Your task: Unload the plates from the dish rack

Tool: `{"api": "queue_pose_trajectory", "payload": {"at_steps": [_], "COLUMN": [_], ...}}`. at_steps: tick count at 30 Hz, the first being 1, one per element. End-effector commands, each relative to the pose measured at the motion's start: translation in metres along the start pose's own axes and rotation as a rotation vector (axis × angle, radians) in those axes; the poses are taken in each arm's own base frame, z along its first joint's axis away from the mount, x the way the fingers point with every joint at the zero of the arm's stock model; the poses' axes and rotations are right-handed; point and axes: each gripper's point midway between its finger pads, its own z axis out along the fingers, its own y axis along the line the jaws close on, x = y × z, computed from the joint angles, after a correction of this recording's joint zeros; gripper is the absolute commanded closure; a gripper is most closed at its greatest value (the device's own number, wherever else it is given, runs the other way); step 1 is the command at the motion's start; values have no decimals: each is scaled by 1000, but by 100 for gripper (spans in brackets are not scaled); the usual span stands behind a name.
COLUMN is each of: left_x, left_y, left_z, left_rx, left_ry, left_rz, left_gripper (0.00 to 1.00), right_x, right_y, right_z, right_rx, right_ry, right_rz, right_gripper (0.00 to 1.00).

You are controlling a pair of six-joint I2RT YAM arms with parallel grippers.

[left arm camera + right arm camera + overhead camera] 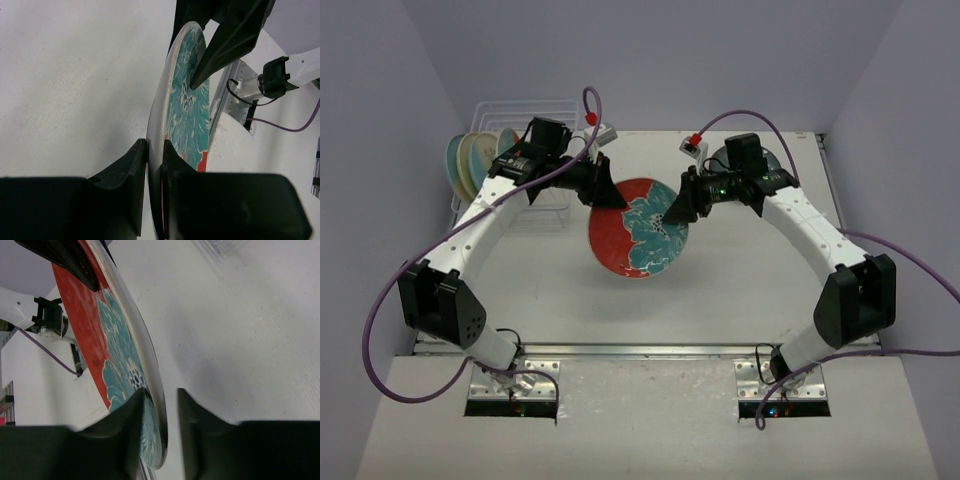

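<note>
The red plate with teal-and-white patches [638, 232] is held on edge above the table's middle. My left gripper [611, 196] is shut on its left rim; in the left wrist view [155, 146] both jaws press the rim of the plate [187, 115]. My right gripper [672, 214] is open, and its jaws straddle the plate's right rim. In the right wrist view [160, 393] one finger lies against the patterned face of the plate [95, 335] and the other stands off with a gap. The white wire dish rack [542, 110] at the back left holds cream and pale blue plates [468, 160].
A dark round plate [782, 160] lies at the back right, mostly hidden behind my right arm. Purple cables loop beside both arms. Grey walls close in the left, right and back sides of the table [740, 290].
</note>
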Motion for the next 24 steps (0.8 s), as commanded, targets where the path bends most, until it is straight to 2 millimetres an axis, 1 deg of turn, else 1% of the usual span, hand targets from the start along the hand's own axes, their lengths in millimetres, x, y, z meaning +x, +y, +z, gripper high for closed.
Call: {"api": "queue_pose_trajectory", "payload": {"at_steps": [1, 2, 3, 4, 5, 6, 7, 8, 9, 10, 12, 14, 16, 17, 18, 19, 20, 22, 24], "left_x": [-36, -37, -37, -38, -38, -38, -41, -44, -46, -49, -56, -65, -73, -77, -81, -84, -85, -85, -85], "left_y": [-33, -30, -26, -22, -19, -18, -11, 3, 11, 24, 39, 57, 66, 72, 77, 80, 82, 84, 85], "left_z": [-11, -11, -10, -10, -9, -9, -9, -9, -10, -12, -19, -35, -50, -57, -65, -71, -74, -76, -76], "left_rx": [136, 126, 107, 84, 65, 62, 19, -57, -108, -180, -263, -347, -396, -427, -455, -469, -478, -484, -489], "left_ry": [-92, -92, -91, -90, -91, -90, -96, -106, -114, -120, -140, -182, -229, -250, -268, -278, -283, -283, -282], "left_rz": [117, 118, 118, 117, 115, 108, 103, 79, 50, 33, 12, -8, -52, -57, -60, -60, -61, -61, -57], "left_gripper": [100, 100, 98, 95, 87, 85, 60, 37, 25, 18, 0, 0, 0, 0, 0, 0, 0, 0, 0], "right_x": [-1, 2, 3, 4, 5, 6, 5, 2, 1, -3, -12, -21, -27, -30, -34, -35, -36, -51, -56], "right_y": [5, 4, 3, 1, -1, -2, -4, -10, -20, -26, -49, -83, -109, -127, -147, -169, -185, -209, -235], "right_z": [5, 7, 8, 8, 8, 8, 7, 6, 3, 0, -11, -34, -51, -61, -74, -94, -108, -130, -151], "right_rx": [-39, -39, -34, -26, -17, -16, 0, 14, 31, 41, 82, 142, 197, 242, 291, 353, 397, 461, 519], "right_ry": [42, 59, 69, 75, 77, 78, 73, 62, 52, 35, -8, -81, -136, -165, -198, -241, -271, -331, -372], "right_rz": [-55, -35, -24, -19, -16, -14, -7, 25, 65, 104, 190, 301, 371, 405, 439, 475, 505, 539, 570], "right_gripper": [78, 92, 100, 100, 100, 100, 100, 100, 100, 100, 100, 100, 100, 100, 100, 100, 100, 100, 100]}}
